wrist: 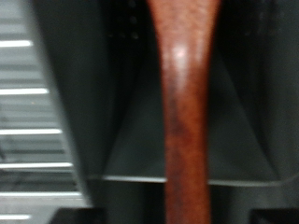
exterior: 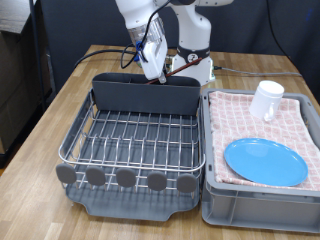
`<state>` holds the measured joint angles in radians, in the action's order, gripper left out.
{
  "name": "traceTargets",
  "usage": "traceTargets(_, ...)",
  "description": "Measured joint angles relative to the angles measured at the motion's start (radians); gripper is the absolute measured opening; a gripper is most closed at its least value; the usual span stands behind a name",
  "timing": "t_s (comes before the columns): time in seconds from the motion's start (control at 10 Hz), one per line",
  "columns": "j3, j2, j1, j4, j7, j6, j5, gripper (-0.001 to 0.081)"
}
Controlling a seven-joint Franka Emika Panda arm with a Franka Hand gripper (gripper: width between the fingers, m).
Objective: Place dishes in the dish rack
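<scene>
Two dishes sit on the pink checkered cloth (exterior: 290, 125) in the grey bin (exterior: 262, 200) on the exterior view's right: the white mug (exterior: 266, 100) toward the far side, tilted with its handle to the near side, and the bright-blue plate (exterior: 265, 161) lying flat nearer the bottom of the view, apart from the mug. Just beside the bin, on the exterior view's left, stands the dish rack (exterior: 135, 150) on the wooden table (exterior: 45, 150), its wire grid bare and its row of round grey discs along the near edge. The tall grey back compartment (exterior: 145, 97) rises at the rack's far side. The gripper (exterior: 152, 62) hangs over that compartment, near its middle. In the wrist view the reddish-brown wooden spoon (wrist: 184, 112) runs lengthwise down the frame, close to the camera and blurred, with the dark inside of the compartment and part of the wire grid behind it. The spoon lies along the line of the fingers, and the fingers are apart; whether they are opening I cannot tell. In the exterior view the spoon shows as a thin reddish-brown handle at the gripper.
</scene>
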<state>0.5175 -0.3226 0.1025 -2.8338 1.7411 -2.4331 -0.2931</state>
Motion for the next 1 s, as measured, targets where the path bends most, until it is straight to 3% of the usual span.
traceTargets(0.1,-0.012,0.001,-0.002,0.001,0.02,-0.001,0.009,0.0383)
traceTargets(0.2,-0.036,0.002,-0.01,0.001,0.066,-0.001,0.04,0.0383)
traceTargets(0.4,-0.109,0.002,-0.03,0.011,0.211,0.0,0.136,0.0691)
traceTargets(0.5,-0.148,0.0,-0.036,0.02,0.283,0.004,0.174,0.0691)
traceTargets(0.6,-0.183,-0.005,-0.038,0.028,0.344,0.008,0.201,0.078)
traceTargets(1.0,-0.306,-0.077,-0.058,0.061,0.556,0.106,0.308,0.0798)
